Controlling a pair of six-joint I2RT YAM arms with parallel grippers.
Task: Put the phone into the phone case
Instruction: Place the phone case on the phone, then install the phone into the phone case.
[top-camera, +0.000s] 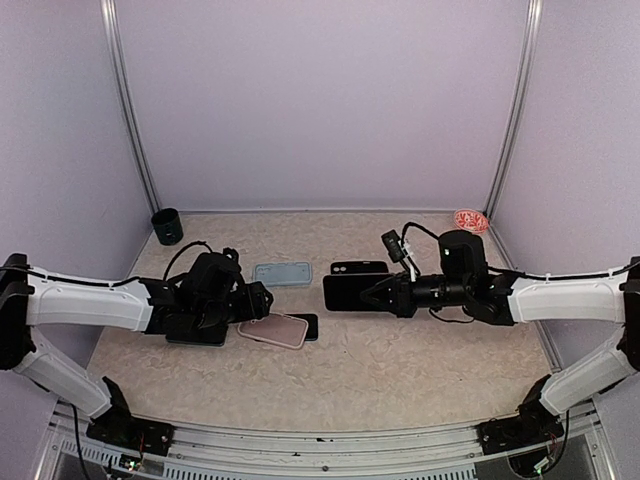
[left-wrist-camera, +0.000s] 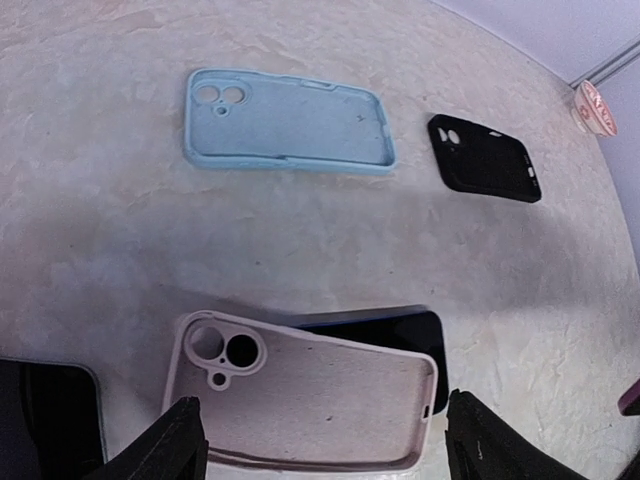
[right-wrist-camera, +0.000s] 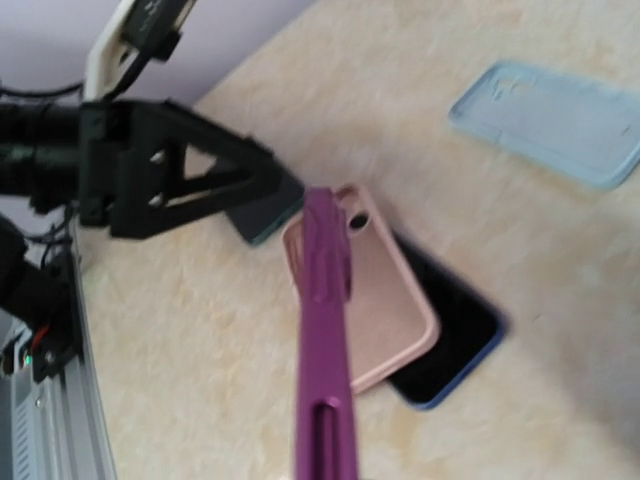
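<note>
Soft, even light falls from overhead, so the mottled beige tabletop (top-camera: 400, 350) carries only faint shadows. The left wrist view bows at its edges, with a dim band across the middle. The right wrist view is blurry, the slim purple phone (right-wrist-camera: 322, 330) sharpest.

High rear overview; two close wrist views, seemingly sharing the pink case (left-wrist-camera: 320, 400).

pale pink case (left-wrist-camera: 300, 385) right by the left gripper (left-wrist-camera: 322, 420); light blue case (left-wrist-camera: 285, 125) and black case (left-wrist-camera: 485, 158) further out; beige marbled table (left-wrist-camera: 100, 230)
</note>
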